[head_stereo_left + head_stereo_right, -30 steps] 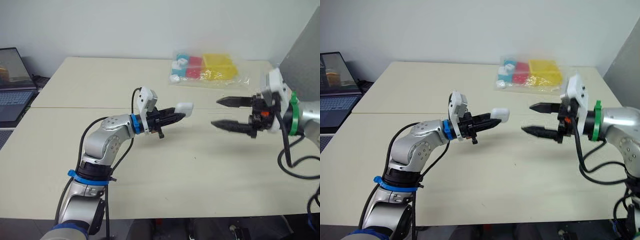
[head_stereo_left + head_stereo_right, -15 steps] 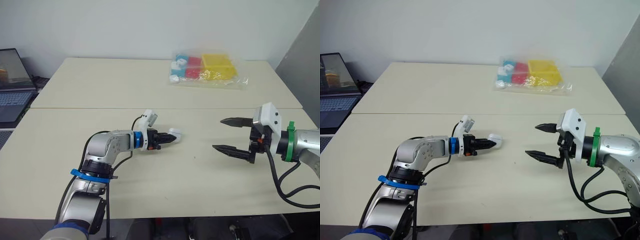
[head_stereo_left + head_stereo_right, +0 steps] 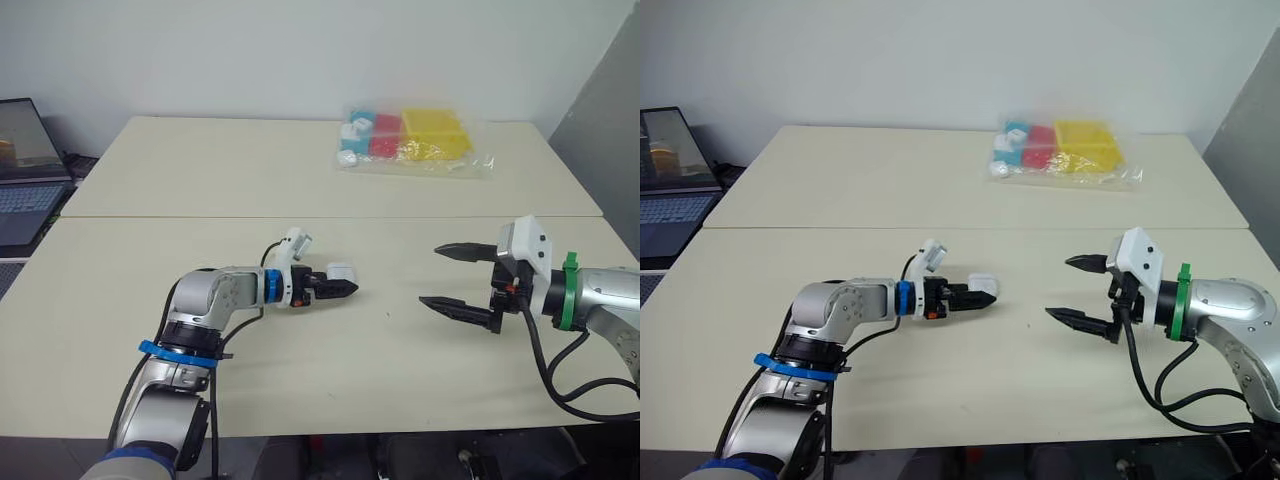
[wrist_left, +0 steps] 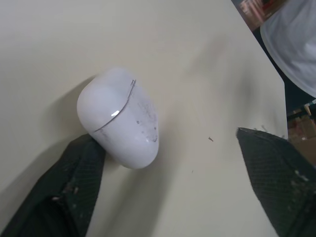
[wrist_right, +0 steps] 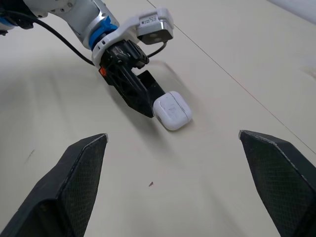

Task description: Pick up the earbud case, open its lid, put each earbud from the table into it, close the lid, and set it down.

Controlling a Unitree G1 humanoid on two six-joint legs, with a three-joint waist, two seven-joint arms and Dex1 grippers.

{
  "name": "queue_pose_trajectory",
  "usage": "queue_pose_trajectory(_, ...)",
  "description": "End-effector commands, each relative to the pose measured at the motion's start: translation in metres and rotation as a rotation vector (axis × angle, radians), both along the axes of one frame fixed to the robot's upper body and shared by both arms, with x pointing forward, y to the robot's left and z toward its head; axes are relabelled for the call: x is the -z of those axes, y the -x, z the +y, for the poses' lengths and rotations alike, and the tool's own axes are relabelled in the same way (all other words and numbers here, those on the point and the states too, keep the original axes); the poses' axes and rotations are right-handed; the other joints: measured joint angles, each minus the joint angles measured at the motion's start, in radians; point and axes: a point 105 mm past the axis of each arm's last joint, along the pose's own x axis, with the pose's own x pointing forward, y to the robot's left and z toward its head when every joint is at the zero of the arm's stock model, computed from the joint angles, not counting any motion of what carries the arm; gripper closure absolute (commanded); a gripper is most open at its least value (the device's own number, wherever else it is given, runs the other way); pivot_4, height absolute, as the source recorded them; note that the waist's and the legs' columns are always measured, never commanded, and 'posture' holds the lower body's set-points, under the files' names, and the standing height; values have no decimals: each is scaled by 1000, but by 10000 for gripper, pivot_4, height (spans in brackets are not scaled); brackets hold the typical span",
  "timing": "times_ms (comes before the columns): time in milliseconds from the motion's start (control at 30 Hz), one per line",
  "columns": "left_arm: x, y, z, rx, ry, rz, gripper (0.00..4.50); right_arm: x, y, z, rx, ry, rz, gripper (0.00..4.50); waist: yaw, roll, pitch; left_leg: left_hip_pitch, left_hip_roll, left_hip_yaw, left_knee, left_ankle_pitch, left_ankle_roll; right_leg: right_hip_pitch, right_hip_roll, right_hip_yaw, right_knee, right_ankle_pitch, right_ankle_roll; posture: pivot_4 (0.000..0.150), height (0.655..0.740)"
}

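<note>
One white, rounded plastic earbud case [image 3: 340,272] lay on the beige tabletop [image 3: 200,180] with its lid shut. The left hand [image 3: 338,287] sat low with its two black fingers spread and the case between them. One finger [image 4: 74,187] touched the case and the other stood apart from it. Well to the case's right, the right hand [image 3: 430,275] hovered with its fingers wide. Beyond the case lay one clear plastic bag of coloured blocks [image 3: 410,135], and far to its left stood one open laptop [image 3: 25,170].

A laptop [image 3: 22,170] sits beside the table [image 3: 200,170] bearing a bag of coloured blocks [image 3: 412,138].
</note>
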Motion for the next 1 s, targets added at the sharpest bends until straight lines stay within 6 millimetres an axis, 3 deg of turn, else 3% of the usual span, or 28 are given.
queue_pose_trajectory(33,-24,-11,40,-67,-84,-158,263,3,-8,-10,16,22,-32,0,-2,0,0,0,1,0,0,0,0,0,0,0,0,0,0,1500,7400)
queue_pose_trajectory(167,-49,-8,66,-34,-172,-355,263,6,-14,-18,30,32,-44,0,4,0,0,0,1,0,-1,0,0,0,0,0,-1,1,-1,1500,7400)
queue_pose_trajectory(267,-78,-3,81,-26,-233,-533,263,4,-16,-24,36,34,-51,0,8,0,0,-1,-1,1,-1,0,0,0,-5,0,-2,1,-2,1500,7400)
queue_pose_trajectory(367,-99,3,111,29,-500,-801,263,-2,-19,-29,52,30,-68,0,8,0,0,-2,-2,2,-1,0,0,-1,-7,0,-3,1,-1,1500,7400)
queue_pose_trajectory(500,-126,6,132,-69,-454,-854,263,-9,-15,-34,62,25,-57,0,11,0,0,-2,-1,1,-1,0,0,-1,-7,0,-3,1,-2,1500,7400)
queue_pose_trajectory(600,-125,13,135,-102,-402,-816,263,-12,-14,-36,71,17,-57,0,11,0,0,-1,-1,1,-1,0,0,0,-7,-1,-2,1,-1,1500,7400)
queue_pose_trajectory(733,-99,21,129,-92,-372,-735,263,-10,-16,-37,80,5,-39,0,6,0,0,-1,-1,3,-1,0,0,0,-7,0,-2,1,-1,1500,7400)
queue_pose_trajectory(1000,-98,26,123,-55,-330,-657,263,-10,-18,-38,82,9,-34,0,6,0,0,-1,0,2,0,0,0,0,-5,-1,-1,1,-1,1500,7400)
